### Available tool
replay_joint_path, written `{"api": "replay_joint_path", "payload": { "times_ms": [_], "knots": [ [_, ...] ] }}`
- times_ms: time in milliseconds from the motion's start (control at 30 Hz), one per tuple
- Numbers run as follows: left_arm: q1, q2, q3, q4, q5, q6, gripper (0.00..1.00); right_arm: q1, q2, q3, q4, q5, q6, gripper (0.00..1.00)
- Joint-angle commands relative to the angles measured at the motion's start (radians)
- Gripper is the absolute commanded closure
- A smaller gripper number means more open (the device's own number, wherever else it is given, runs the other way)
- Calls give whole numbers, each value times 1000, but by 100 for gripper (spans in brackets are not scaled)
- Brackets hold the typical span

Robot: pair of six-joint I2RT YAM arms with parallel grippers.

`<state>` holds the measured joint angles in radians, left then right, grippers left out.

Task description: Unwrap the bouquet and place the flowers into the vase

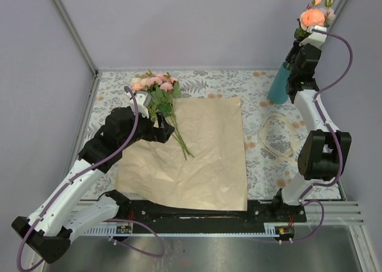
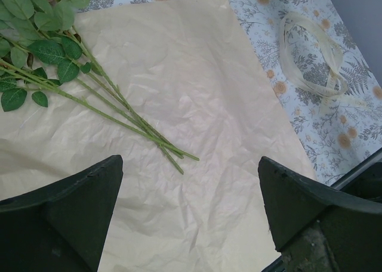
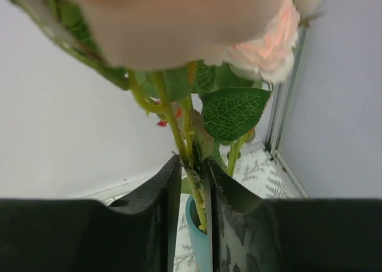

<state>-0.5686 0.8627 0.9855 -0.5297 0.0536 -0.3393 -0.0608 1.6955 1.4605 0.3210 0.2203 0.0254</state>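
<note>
The tan kraft paper [image 1: 197,153] of the bouquet lies unwrapped and flat on the table. Several flowers [image 1: 156,86] rest on its far left corner, their green stems [image 2: 125,120] pointing toward the middle of the sheet. My left gripper [image 2: 190,160] hovers wide open over the paper, just short of the stem ends, holding nothing. The right gripper [image 3: 191,161] is raised above the teal vase [image 1: 278,84] at the far right. Its jaws stand slightly apart around the stems of pink and peach flowers [image 1: 313,15]. One stem end [image 3: 202,221] dips into the vase mouth [image 3: 196,230].
A loose loop of cream ribbon [image 1: 277,135] lies on the floral tablecloth right of the paper, also seen as the ribbon [image 2: 316,51] in the left wrist view. Grey walls with a metal frame [image 1: 71,33] close in the back and sides.
</note>
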Motion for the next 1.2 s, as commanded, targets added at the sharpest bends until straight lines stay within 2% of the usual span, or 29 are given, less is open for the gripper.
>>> {"api": "replay_joint_path", "payload": {
  "times_ms": [0,167,300,433,633,800,967,1100,1167],
  "knots": [
    [-4,-25,-1,30,-26,16,1,-4,-89,-49,-43,105,122,66],
    [-5,-16,5,17,-49,16,1,-4,-178,-46,-195,145,139,44],
    [-4,-14,5,8,-101,11,1,-4,-279,-97,-259,130,146,39],
    [-4,-10,4,7,-129,11,1,-4,-384,-129,-399,70,183,38],
    [-4,36,4,17,-170,-27,1,-2,-526,-216,-594,-177,278,39],
    [-4,127,39,-23,-216,-151,5,3,-654,-388,-588,-383,373,44],
    [-2,234,62,-20,-276,-352,15,18,-801,-581,-562,-463,429,48],
    [4,329,71,3,-327,-466,28,22,-956,-707,-524,-498,470,49],
    [35,384,71,31,-298,-532,34,24,-1026,-756,-510,-504,493,49]
  ]
}}
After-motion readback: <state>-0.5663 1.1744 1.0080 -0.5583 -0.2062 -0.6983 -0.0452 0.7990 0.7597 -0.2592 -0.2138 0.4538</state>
